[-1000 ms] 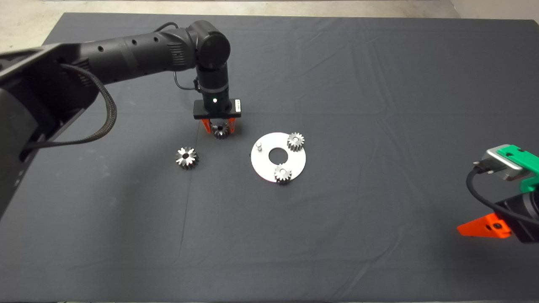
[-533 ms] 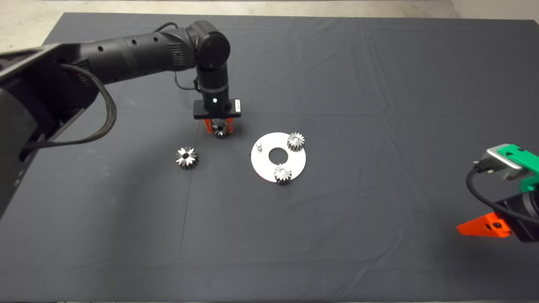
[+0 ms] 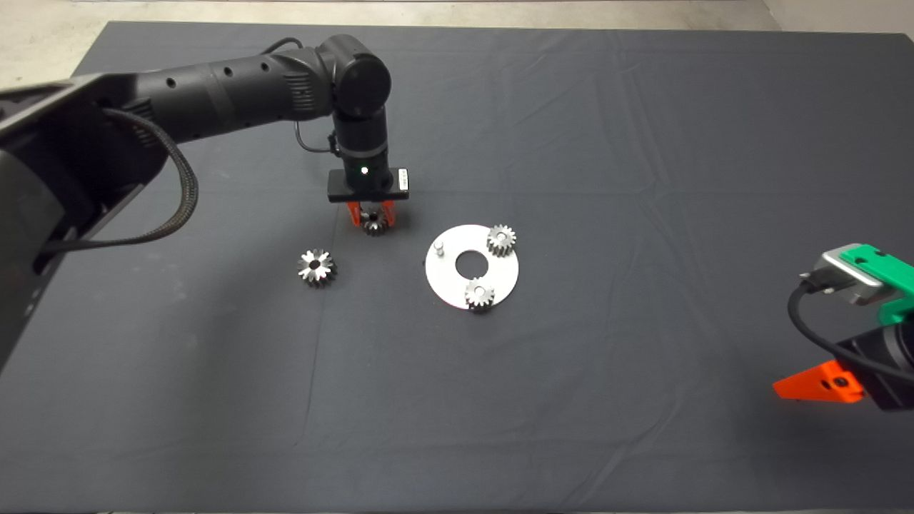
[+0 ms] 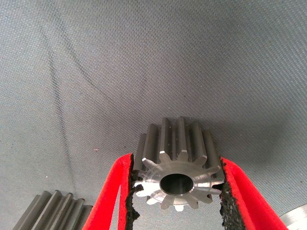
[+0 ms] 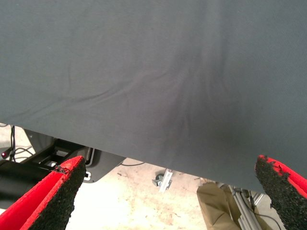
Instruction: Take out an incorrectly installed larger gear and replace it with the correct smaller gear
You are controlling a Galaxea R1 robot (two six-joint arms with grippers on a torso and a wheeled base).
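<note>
Larger gear (image 3: 316, 268): flat on mat (image 3: 643, 143), left of the plate. Left gripper (image 3: 370, 218): pads clamped on smaller gear (image 4: 176, 177), between larger gear and plate. Round plate (image 3: 500, 275): bare peg (image 3: 440, 248) plus two small gears (image 3: 501, 240). Right gripper (image 5: 168, 191): parked at lower right, fingers spread wide.

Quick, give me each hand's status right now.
Left hand: closed on the smaller gear, beside the round plate.
Right hand: open, empty, parked at the mat's lower right edge.
</note>
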